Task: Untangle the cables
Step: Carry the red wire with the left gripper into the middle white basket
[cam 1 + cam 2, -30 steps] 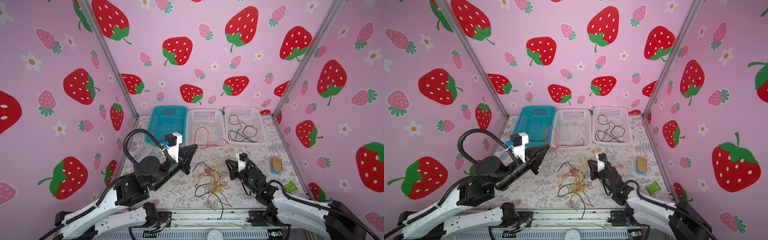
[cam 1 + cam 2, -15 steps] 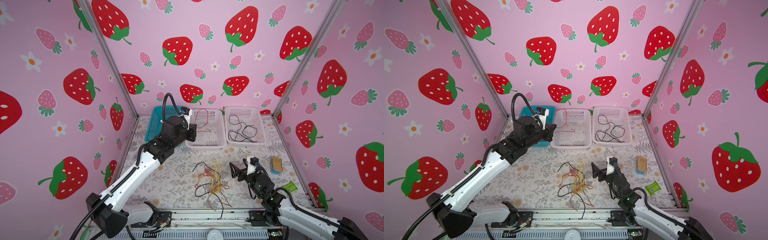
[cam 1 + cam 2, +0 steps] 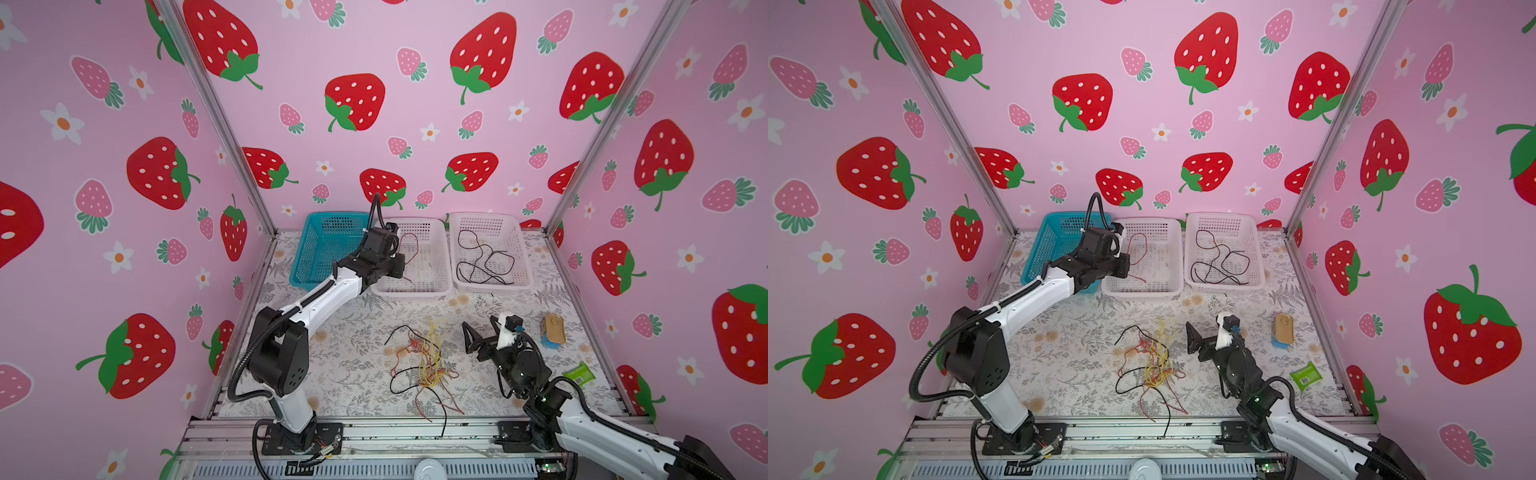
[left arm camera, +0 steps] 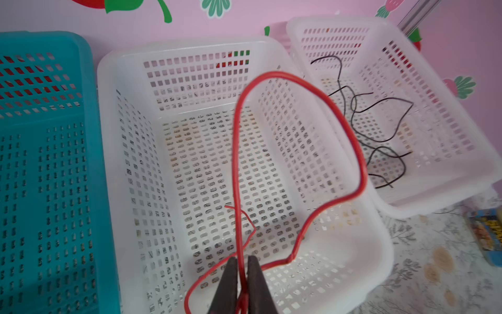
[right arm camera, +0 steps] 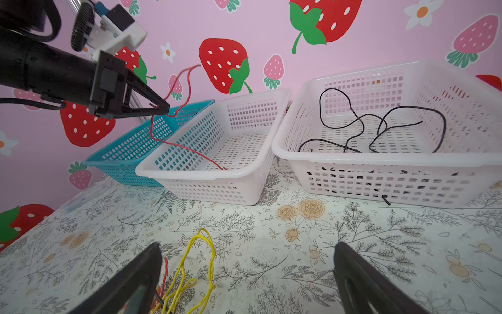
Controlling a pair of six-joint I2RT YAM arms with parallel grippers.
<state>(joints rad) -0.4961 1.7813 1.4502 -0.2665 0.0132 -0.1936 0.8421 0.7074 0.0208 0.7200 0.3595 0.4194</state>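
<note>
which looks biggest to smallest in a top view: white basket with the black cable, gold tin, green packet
1. white basket with the black cable: largest by far
2. gold tin and green packet: look alike, unranked

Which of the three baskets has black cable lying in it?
The white basket at the right end of the row. The middle white basket has only a red cable hanging into it; the blue basket holds none.
</note>
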